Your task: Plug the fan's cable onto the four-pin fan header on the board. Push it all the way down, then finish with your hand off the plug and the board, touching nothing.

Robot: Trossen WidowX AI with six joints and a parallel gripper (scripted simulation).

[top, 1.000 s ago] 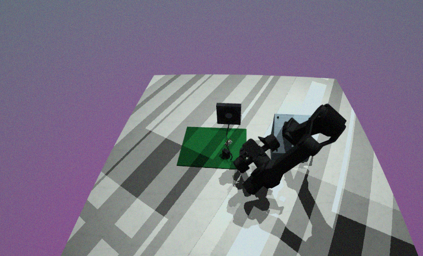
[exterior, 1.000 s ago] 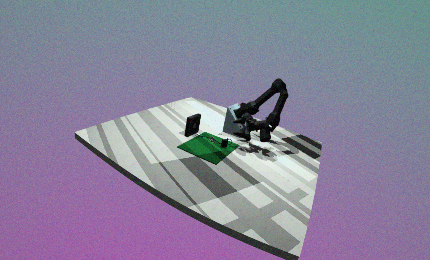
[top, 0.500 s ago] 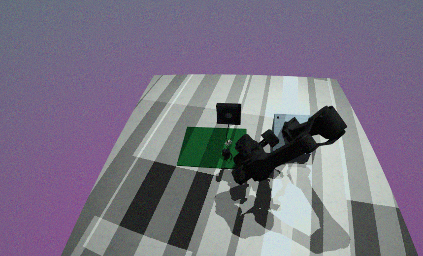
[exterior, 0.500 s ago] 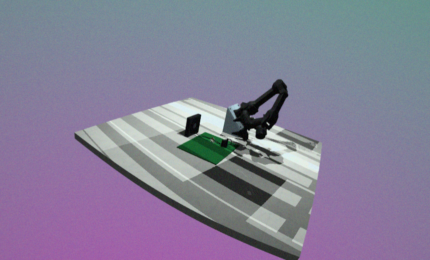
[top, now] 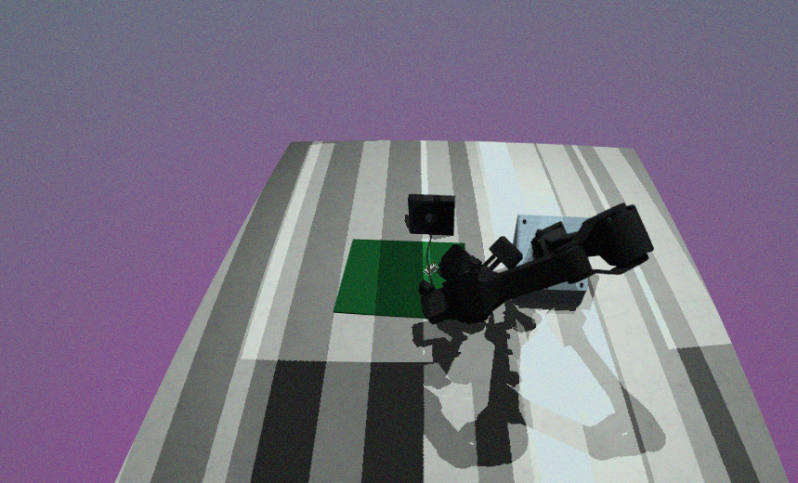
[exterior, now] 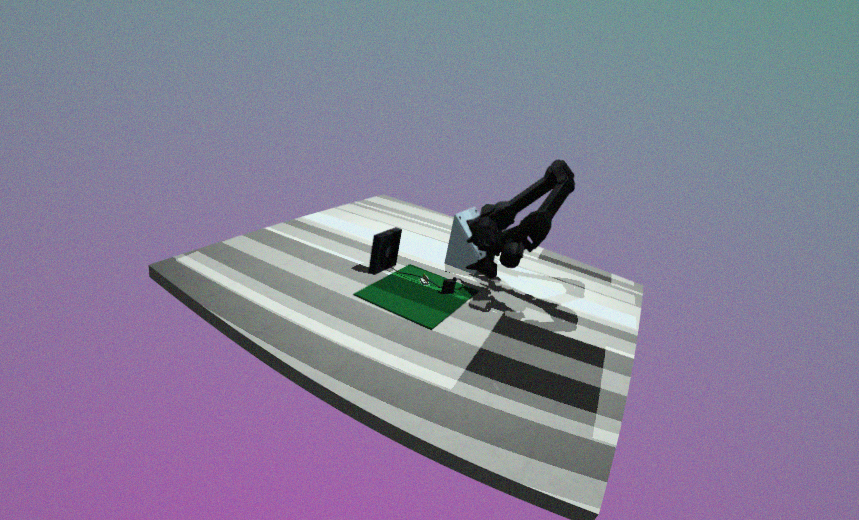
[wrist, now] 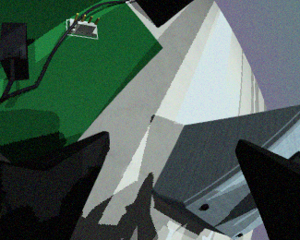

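Observation:
The black plug (top: 425,287) (exterior: 448,285) (wrist: 14,48) stands on the green board (top: 359,276) (exterior: 387,294) (wrist: 89,78), apart from the header. The small white fan header (top: 425,270) (exterior: 424,280) (wrist: 83,30) shows bare gold pins in the wrist view. The thin black cable (wrist: 51,56) runs from the plug past the header to the black fan (top: 431,214) (exterior: 385,250) (wrist: 164,8). My gripper (wrist: 174,142) is wide open with nothing between its fingers. In the wrist view the plug lies beyond the left finger, at the upper left. The fingers are hard to make out in the top and exterior views.
The pale blue arm mount (top: 529,240) (exterior: 458,244) (wrist: 198,152) stands to the right of the board in the top view and lies beyond the right finger in the wrist view. The fan stands upright at the board's back edge. The arm covers the board's right front corner in the top view.

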